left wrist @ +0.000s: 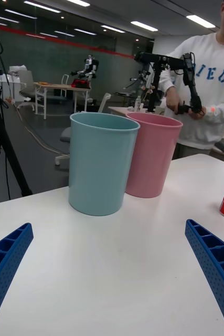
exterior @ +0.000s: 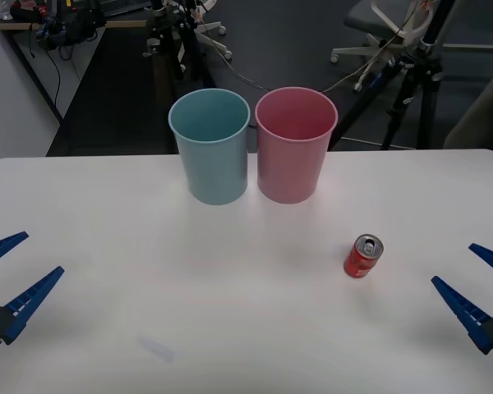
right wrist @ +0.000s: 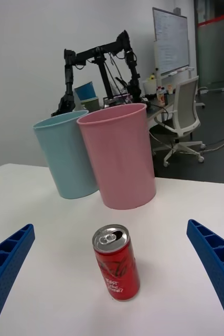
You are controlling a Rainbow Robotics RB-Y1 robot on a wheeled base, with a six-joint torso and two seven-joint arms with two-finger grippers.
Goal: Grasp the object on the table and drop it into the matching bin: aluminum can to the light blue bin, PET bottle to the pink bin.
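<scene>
Red aluminum can [exterior: 363, 256] stands upright on the white tabletop [exterior: 107, 222], right of centre, in front of the bins and well apart from them. Light blue bin [exterior: 210, 146] and pink bin [exterior: 295, 144] stand side by side at the far edge, just about touching. Right pincer [exterior: 473, 286] hovers near the can with fingers spread wide, holding nothing. Left pincer [exterior: 13, 272] sits at the left edge, also spread wide and holding nothing.
</scene>
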